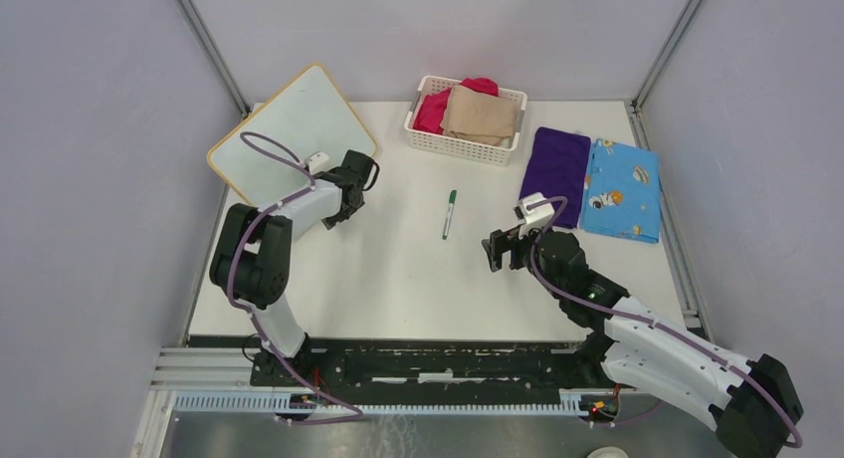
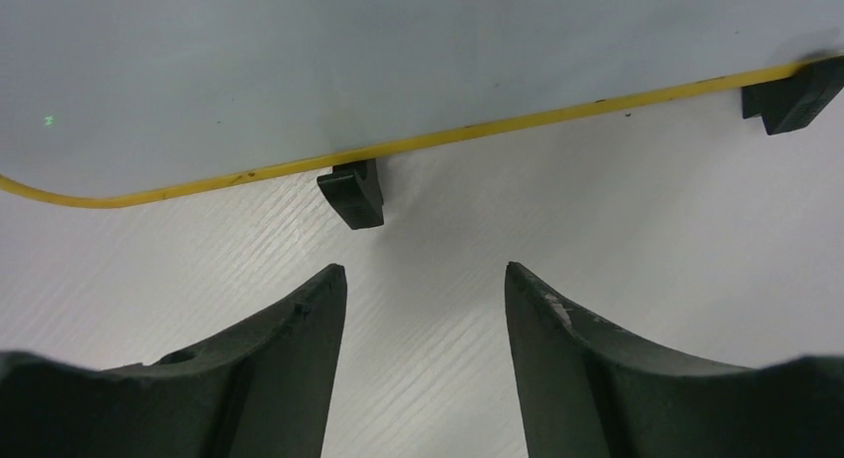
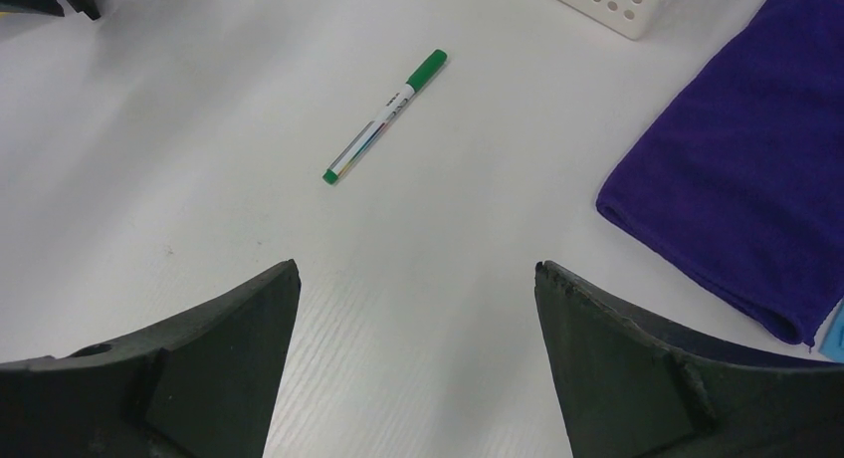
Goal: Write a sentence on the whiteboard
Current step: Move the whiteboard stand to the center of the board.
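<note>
- Left gripper (image 2: 426, 279), jaws apart and empty, faces the lower edge of the blank whiteboard (image 2: 299, 60).
- Right gripper (image 3: 418, 269), wide apart, empty; green marker (image 3: 386, 114) lies right of the whiteboard.
- Risk: nudging that edge could topple it.

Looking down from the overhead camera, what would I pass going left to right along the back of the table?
whiteboard → white basket holding folded clothes → purple cloth → blue patterned cloth

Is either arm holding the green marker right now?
No, the green marker lies loose on the white table in the right wrist view, with nothing touching it.
</note>
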Robot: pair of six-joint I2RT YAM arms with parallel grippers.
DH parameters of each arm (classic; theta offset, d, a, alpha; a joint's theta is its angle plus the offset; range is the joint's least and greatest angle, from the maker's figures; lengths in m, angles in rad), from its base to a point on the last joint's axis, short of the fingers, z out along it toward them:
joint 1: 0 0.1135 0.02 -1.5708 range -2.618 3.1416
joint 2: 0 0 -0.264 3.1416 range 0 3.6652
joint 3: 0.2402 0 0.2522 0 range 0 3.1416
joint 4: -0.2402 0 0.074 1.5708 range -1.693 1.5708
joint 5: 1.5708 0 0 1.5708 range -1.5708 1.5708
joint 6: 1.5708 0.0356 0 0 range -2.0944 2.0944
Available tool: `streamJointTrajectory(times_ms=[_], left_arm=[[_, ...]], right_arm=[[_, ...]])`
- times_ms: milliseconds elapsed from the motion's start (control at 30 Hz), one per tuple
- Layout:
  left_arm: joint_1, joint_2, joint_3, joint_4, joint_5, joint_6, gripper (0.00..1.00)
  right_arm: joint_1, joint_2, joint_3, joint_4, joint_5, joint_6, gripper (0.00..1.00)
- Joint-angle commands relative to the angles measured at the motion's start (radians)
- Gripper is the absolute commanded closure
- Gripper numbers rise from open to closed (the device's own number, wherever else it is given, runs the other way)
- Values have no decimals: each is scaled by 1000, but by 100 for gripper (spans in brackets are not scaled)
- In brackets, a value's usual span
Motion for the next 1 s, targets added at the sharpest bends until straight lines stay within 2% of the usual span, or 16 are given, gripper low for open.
streamJointTrajectory(times_ms=[0, 200, 567, 800, 967], left_arm=[[11, -37, -58, 164, -3, 87, 32], [37, -36, -98, 200, -21, 88, 32], [70, 35, -54, 188, -68, 109, 38], [81, 78, -12, 187, -86, 125, 47], [81, 96, 2, 187, -97, 135, 57]], right_arm=[[4, -13, 9, 24, 19, -8, 6], [5, 2, 5, 30, 19, -9, 6], [5, 16, 7, 34, 30, -16, 6], [4, 11, 4, 33, 40, -24, 6], [4, 14, 2, 33, 45, -26, 6]])
